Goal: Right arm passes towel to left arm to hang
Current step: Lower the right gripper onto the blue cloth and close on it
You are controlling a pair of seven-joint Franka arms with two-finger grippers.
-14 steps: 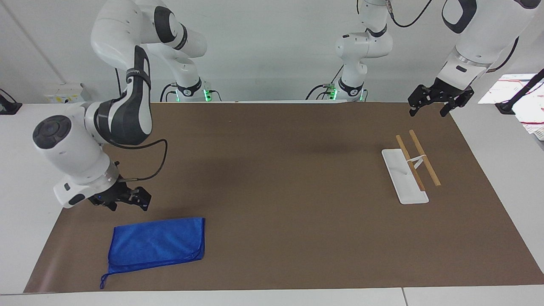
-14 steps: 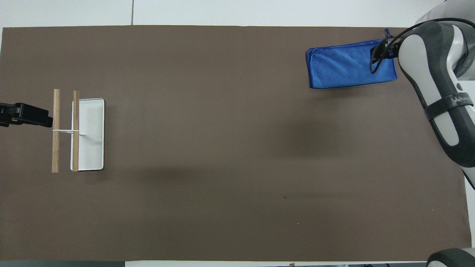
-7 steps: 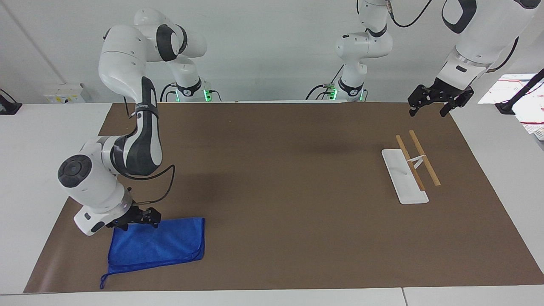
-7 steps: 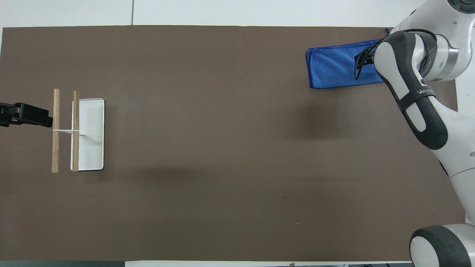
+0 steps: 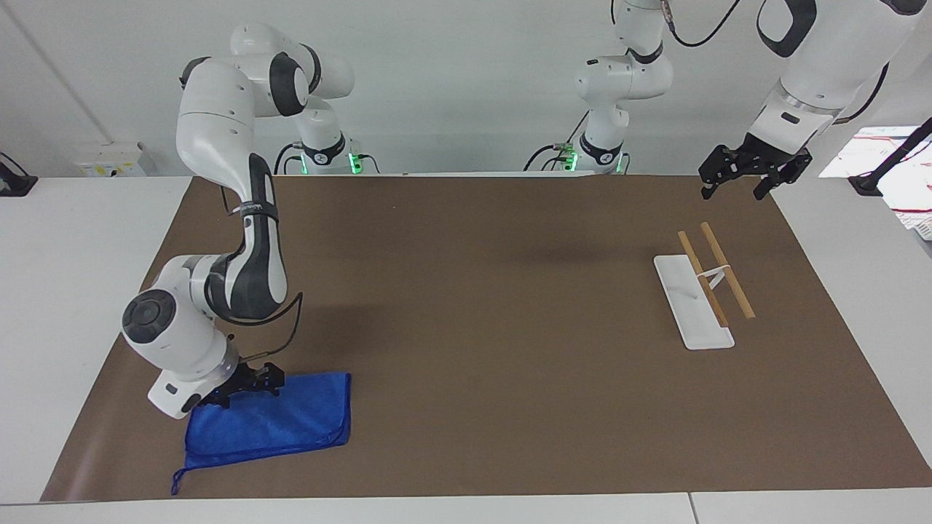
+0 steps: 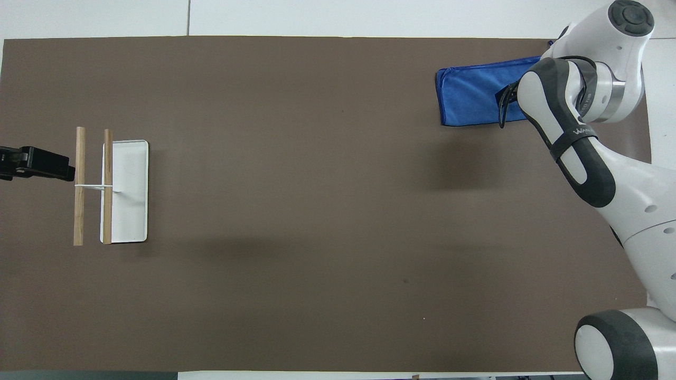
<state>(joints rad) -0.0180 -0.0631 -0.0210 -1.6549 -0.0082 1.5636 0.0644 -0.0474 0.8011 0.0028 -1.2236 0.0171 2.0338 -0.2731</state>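
Towel (image 5: 273,421) first: the folded blue microfibre cloth lies flat on the brown mat (image 5: 510,407), at the right arm's end of the table and at the edge farthest from the robots, its thin loop trailing off one corner. Over the past second the right arm (image 5: 233,240) has swung down from just beside the cloth — its right gripper (image 5: 244,386) now sits low at the towel's robot-side edge, apparently touching or nearly touching the fabric. Its fingers are spread wide open. The towel itself has not shifted or lifted, so I judge that the grasp is only about to happen, and the handover and hanging are still ahead.

At the other end of the table, the left gripper (image 5: 753,175) waits in the air with fingers spread apart, near the wooden-railed towel rack (image 5: 703,291) on its white base — unmoved throughout.
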